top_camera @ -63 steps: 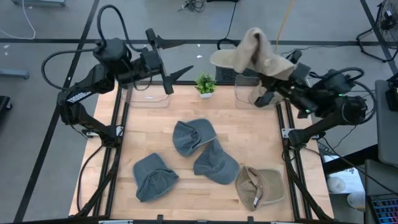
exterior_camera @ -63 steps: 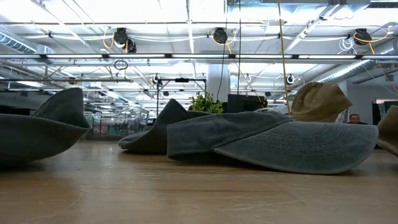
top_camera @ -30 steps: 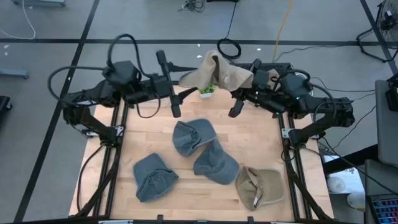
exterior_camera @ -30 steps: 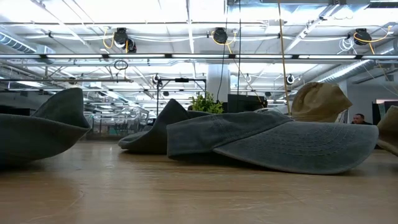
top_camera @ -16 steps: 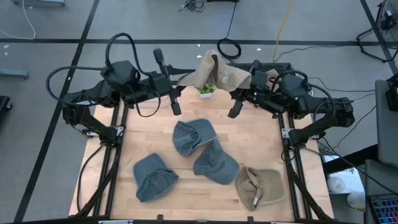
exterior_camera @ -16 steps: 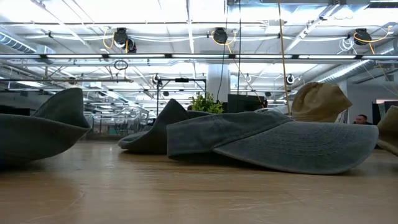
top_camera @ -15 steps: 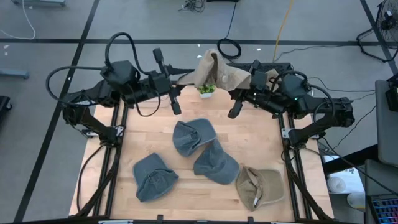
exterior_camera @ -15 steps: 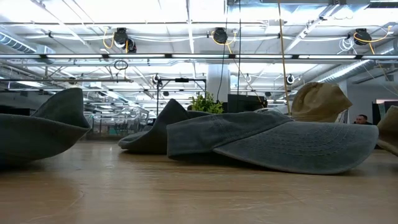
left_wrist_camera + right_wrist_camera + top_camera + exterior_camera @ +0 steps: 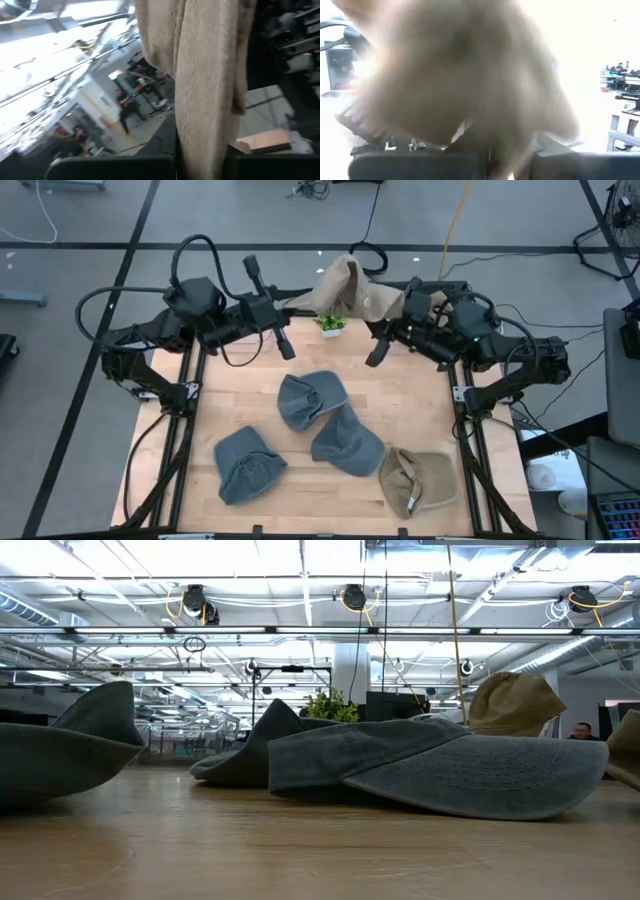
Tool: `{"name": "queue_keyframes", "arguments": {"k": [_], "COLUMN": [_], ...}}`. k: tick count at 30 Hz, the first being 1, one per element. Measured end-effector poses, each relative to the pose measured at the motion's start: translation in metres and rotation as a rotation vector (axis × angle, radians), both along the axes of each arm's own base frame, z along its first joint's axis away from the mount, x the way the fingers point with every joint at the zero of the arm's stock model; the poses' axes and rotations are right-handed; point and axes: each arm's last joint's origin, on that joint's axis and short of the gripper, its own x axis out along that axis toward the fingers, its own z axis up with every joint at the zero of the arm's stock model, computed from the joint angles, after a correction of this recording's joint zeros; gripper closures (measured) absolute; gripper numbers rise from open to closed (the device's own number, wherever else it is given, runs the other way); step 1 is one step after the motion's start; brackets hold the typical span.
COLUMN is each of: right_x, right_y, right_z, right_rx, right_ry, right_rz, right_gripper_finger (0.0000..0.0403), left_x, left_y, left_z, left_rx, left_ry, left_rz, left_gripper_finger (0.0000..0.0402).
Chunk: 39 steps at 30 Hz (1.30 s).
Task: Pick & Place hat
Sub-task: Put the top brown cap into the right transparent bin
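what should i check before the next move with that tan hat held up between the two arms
1. Tan hat off the table, hanging at the far edge between both arms: ok.
2. Right gripper grip on the hat: cannot tell, cloth covers the right wrist view.
3. Left gripper grip on the hat: looks ok; the hat hangs right in front of the left wrist camera, and the fingers appear closed on it.
4. Small plant sits directly under the hanging hat: not ok, the hat could snag it if lowered.
5. Three blue-grey hats and the second tan hat lie on the table, apart from the arms: ok.
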Motion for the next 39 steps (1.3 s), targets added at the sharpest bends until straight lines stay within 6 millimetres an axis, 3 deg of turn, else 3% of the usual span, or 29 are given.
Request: {"name": "queue_keyframes", "arguments": {"k": [7, 13, 24, 31, 39], "right_x": [-0.016, -0.03, -0.066, -0.086, -0.088], "right_y": [0.002, 0.003, -0.002, -0.004, -0.001], "right_z": [0.005, 0.001, -0.008, -0.005, -0.002], "right_rx": [0.03, 0.226, 0.546, 0.817, 0.835], "right_ry": [0.002, 0.001, 0.032, -0.08, -0.067], "right_rz": [0.017, 0.07, 0.084, 0.144, 0.261], "right_gripper_finger": [0.0269, 0.0218, 0.0207, 0.0206, 0.0206], "left_x": [-0.004, -0.006, -0.008, -0.008, 0.006], "left_y": [0.0, -0.002, 0.0, 0.0, -0.003], "left_z": [0.005, 0.006, 0.005, 0.005, -0.002], "left_rx": [0.082, 0.206, 0.376, 0.437, 0.563], "left_ry": [0.012, 0.094, 0.251, 0.292, 0.386], "left_rz": [0.176, 0.293, 0.438, 0.446, 0.457], "left_gripper_finger": [0.0392, 0.0392, 0.0392, 0.0392, 0.0392]}}
